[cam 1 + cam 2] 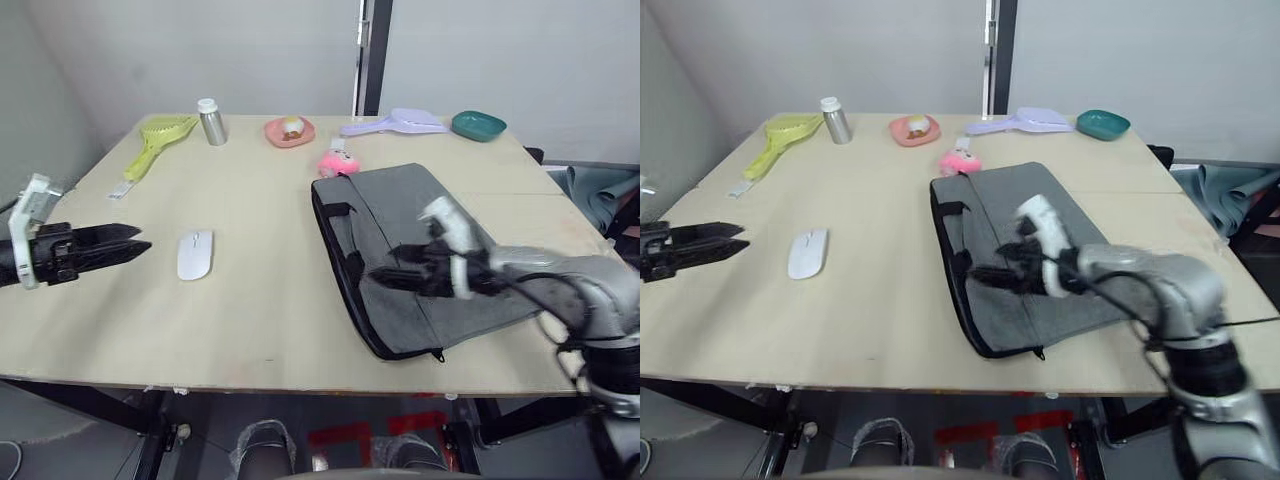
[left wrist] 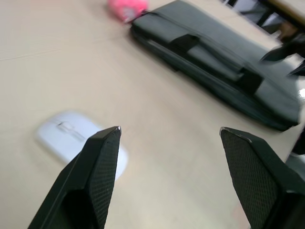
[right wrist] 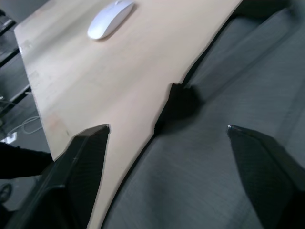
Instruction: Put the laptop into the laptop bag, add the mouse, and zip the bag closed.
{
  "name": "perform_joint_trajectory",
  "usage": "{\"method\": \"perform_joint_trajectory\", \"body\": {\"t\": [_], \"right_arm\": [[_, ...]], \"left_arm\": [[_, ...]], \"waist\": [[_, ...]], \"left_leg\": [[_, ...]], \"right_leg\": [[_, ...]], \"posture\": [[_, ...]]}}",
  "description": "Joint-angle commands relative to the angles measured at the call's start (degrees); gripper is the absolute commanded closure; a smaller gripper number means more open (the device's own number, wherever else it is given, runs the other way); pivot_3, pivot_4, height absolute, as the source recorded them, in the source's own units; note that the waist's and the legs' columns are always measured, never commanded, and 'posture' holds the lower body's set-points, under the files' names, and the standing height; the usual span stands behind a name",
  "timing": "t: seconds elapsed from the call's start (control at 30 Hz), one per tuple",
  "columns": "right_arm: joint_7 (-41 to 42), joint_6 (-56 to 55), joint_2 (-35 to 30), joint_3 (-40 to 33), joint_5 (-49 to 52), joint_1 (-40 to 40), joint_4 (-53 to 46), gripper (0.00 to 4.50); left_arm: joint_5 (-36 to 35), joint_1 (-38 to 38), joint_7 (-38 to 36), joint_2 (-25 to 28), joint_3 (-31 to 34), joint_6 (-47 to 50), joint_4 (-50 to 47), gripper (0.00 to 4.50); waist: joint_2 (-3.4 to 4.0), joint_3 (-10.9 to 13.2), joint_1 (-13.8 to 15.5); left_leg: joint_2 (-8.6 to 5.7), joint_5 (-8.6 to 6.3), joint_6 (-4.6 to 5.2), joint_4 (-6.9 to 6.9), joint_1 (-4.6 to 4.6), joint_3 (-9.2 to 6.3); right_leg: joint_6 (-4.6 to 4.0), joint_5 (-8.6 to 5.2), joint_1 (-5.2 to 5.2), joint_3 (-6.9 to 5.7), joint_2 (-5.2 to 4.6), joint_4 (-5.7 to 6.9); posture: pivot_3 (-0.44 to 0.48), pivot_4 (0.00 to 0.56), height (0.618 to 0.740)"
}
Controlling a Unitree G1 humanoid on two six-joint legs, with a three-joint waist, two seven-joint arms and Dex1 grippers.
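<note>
Nearest us, our right gripper (image 1: 385,276) hovers spread apart over the laptop bag (image 1: 420,250) lying flat on the surface (image 1: 250,300), while our left gripper (image 1: 140,240) gapes beside the mouse (image 1: 195,254). Beyond the bag sits a pink plush toy (image 1: 338,162). Farther back stand a bottle (image 1: 210,122), pink dish (image 1: 290,131) and teal bowl (image 1: 478,125).

Far table edge: yellow-green brush (image 1: 155,143), metal bottle (image 1: 210,122), pink dish (image 1: 290,131), lilac brush (image 1: 396,123), teal dish (image 1: 478,125); pink plush (image 1: 338,161) nearer.
</note>
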Motion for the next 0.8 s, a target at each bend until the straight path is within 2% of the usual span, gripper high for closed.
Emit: {"method": "perform_joint_trajectory", "body": {"t": [0.03,0.1,0.17,0.3,0.43,0.63,0.8], "right_arm": [[11.38,-8.11,-8.9,-10.34,-1.89,6.93,-4.2,0.02],[17.67,-15.93,-14.27,-17.61,-8.88,16.16,-1.79,0.02],[21.82,-24.04,-16.88,-23.52,-15.58,23.3,1.86,0.02],[24.25,-34.28,-17.28,-29.84,-22.35,28.36,9.08,0.02],[25.99,-39.85,-17.1,-36.19,-25.94,30.58,16.98,0.02],[27.55,-41.59,-16.26,-37.2,-25.79,31.8,18.08,0.02],[26.74,-39.51,-14.23,-30.71,-18.74,25.1,11.77,0.02]], "left_arm": [[4.11,1.67,-1.37,4.49,1.21,-2.06,4.35,1.0],[7.23,4.6,-2.25,6.15,2.3,-5.98,7.59,1.0],[10.13,7.84,-3.43,7.57,2.97,-9.81,10.95,1.0],[13.29,9.74,-4.35,9.09,3.96,-15.1,17.66,1.0],[14.84,7.97,-4.39,10.91,4.96,-18.96,24.88,1.0],[14.2,6.03,-4.36,9.4,4.67,-19.91,23.12,1.0],[12.62,5.03,-1.74,3.2,2.03,-16.27,13.2,1.0]], "waist": [[-0.04,-0.02,0.11],[-0.07,-0.06,0.24],[-0.09,-0.07,0.08],[-0.13,-0.09,-0.94],[-0.24,-0.16,-1.18],[-0.22,-0.19,-1.15],[-0.21,-0.19,-1.34]], "left_leg": [[0.02,-0.01,0.01,-0.04,0.04,0.01],[0.06,-0.01,0.02,-0.11,0.06,0.01],[0.07,-0.02,0.03,-0.14,0.05,0.03],[0.06,-0.03,0.11,-0.09,0.11,0.13],[0.07,-0.04,0.17,-0.01,0.19,0.13],[0.06,-0.04,0.2,-0.02,0.49,0.43],[0.05,-0.06,0.24,-0.07,0.88,0.83]], "right_leg": [[-0.01,-0.05,0.0,0.01,0.01,0.0],[-0.06,-0.14,-0.01,0.05,0.0,0.01],[-0.06,-0.19,-0.02,0.05,-0.09,-0.02],[-0.07,-0.18,-0.04,0.07,-0.17,0.0],[-0.1,-0.17,-0.03,0.12,-0.18,0.13],[-0.11,-0.16,0.01,0.39,-0.2,0.2],[-0.11,-0.16,0.09,0.76,-0.19,0.28]], "posture": [[0.0,0.15,0.74],[0.0,0.15,0.74],[0.0,0.15,0.74],[0.0,0.15,0.74],[0.0,0.15,0.74],[0.0,0.15,0.74],[0.0,0.15,0.74]]}}
